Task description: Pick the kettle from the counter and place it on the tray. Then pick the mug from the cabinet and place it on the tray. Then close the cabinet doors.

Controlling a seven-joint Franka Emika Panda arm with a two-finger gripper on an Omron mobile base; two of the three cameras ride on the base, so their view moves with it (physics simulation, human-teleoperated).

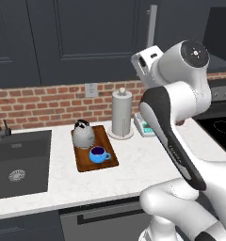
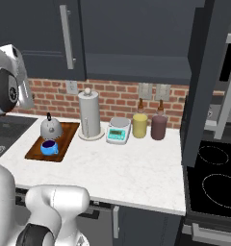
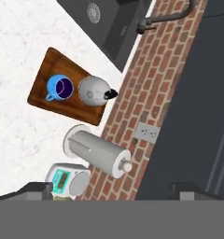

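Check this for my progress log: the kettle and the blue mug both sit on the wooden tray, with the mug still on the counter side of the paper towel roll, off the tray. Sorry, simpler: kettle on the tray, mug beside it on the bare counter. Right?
Not quite. The kettle is on the tray, but the mug stands on the tray too, not on the bare counter. The left base view shows both within the tray's rim.

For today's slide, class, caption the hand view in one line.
Kettle and blue mug sit side by side on the wooden tray, seen from above.

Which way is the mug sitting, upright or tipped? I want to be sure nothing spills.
Upright. The mug stands on the tray beside the kettle, its round dark opening facing up and its handle out to the side.
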